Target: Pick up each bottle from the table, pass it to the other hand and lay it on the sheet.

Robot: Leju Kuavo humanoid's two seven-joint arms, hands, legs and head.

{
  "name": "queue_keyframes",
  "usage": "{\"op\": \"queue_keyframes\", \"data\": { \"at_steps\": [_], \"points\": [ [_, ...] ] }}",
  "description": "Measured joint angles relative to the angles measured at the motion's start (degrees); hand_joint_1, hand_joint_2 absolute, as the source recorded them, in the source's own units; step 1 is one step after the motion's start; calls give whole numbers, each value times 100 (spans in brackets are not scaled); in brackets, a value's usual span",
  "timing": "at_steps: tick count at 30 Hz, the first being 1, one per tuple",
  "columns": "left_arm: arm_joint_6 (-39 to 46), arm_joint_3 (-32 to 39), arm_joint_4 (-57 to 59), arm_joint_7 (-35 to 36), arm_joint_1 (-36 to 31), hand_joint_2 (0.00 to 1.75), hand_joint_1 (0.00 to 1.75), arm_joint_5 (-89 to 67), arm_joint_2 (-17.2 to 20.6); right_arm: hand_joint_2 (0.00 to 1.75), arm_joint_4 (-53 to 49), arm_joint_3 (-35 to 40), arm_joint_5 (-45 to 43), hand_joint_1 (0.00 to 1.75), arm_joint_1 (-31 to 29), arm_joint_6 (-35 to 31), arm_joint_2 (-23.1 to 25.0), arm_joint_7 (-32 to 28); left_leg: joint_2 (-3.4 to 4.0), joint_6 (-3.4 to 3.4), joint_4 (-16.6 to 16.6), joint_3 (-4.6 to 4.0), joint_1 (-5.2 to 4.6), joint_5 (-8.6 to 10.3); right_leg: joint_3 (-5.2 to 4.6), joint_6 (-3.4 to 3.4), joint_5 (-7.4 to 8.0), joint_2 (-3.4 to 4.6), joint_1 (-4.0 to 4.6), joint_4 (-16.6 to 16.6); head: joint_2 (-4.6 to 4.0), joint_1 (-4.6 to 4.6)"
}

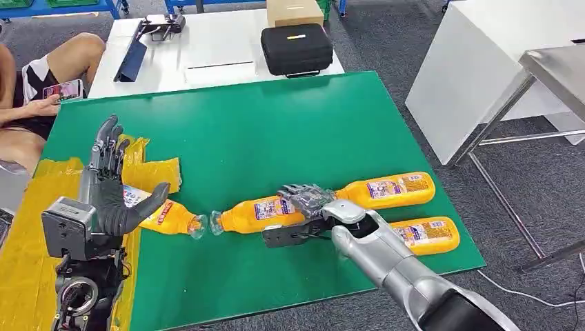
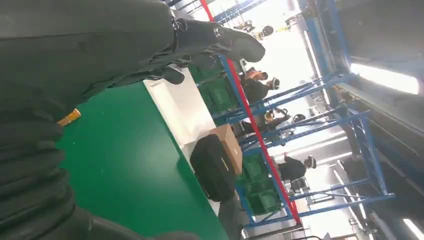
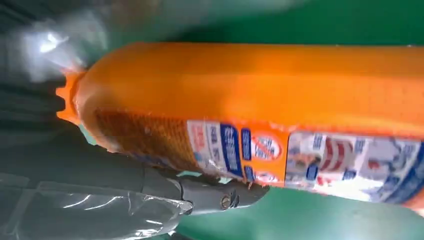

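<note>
While the right hand (image 1: 308,201) curls its fingers over an orange-filled bottle (image 1: 265,212) with an unreadable blue-and-white label, the left hand (image 1: 110,181) hovers, fingers spread.

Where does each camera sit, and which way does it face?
Head: high on the body, looking down at the green table; left hand and right hand show.
Left wrist: behind the left hand, looking across the table.
Right wrist: behind the right hand, close on the orange bottle.
Head and left wrist share the black case.
</note>
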Motion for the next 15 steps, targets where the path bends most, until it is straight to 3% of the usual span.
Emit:
{"op": "queue_keyframes", "data": {
  "at_steps": [3,13,15],
  "points": [
    [4,0,0,5,3,175,0,0,0,175,105,11,0,150,-54,-11,37,-2,0,0,0,0,0,0,0,0,0,0,0,0,0,0],
    [44,0,42,13,23,175,0,-17,-4,175,424,22,52,150,-180,-88,111,7,1,0,0,8,0,0,4,0,0,1,0,0,0,0],
    [46,0,46,13,24,175,0,-24,-7,175,446,22,55,159,-189,-88,118,7,1,0,0,9,0,0,5,0,0,1,0,0,0,0]
  ]
}}
